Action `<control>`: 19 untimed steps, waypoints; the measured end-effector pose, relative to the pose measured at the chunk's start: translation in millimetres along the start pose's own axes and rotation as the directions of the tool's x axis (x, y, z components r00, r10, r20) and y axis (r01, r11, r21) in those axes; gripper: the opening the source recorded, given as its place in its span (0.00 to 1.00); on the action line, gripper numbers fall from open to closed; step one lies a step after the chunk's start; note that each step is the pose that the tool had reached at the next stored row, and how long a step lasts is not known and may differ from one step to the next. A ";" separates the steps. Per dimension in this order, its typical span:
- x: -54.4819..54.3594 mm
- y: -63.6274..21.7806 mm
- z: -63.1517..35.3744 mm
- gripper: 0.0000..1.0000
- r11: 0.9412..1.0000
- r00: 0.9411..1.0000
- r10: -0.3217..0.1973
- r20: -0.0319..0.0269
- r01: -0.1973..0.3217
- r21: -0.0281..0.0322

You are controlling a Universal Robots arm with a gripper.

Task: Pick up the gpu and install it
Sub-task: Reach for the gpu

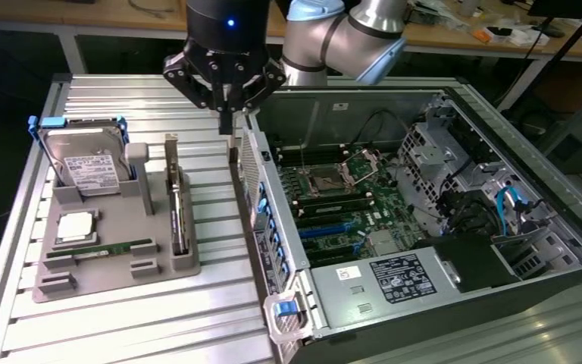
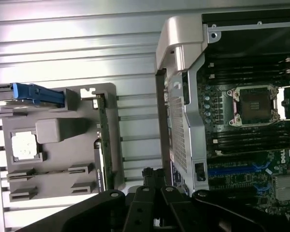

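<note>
While upright in tray [image 1: 109, 263]: gpu [image 1: 178, 212], hdd [image 1: 91, 168].

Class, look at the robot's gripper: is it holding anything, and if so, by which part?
Nothing is held. The gripper hangs shut and empty between the grey holder and the computer case. The graphics card stands on edge in the holder.

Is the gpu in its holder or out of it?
In: the gpu stands on edge in the gray holder, apart from the gripper.

A ribbed aluminium surface [image 1: 119, 326] carries two things side by side: a grey parts holder [image 1: 109, 279] toward the exterior view's left and an open computer case [image 1: 332, 117] toward its right.
</note>
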State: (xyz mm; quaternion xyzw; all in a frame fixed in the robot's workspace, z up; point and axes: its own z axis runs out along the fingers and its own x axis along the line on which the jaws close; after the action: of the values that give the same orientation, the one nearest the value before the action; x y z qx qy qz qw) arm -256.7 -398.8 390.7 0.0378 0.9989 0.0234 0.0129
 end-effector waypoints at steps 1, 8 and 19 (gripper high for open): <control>4.0 -0.3 0.0 0.11 1.000 1.000 0.000 0.000 0.000 0.000; 31.2 -2.4 -0.3 0.11 1.000 1.000 0.000 0.000 0.000 -0.001; 80.5 -6.1 -0.7 0.11 1.000 1.000 0.000 0.000 0.000 -0.004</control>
State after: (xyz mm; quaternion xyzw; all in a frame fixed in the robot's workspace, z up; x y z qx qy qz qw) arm -337.4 -398.8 389.1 0.0379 0.9989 0.0253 0.0130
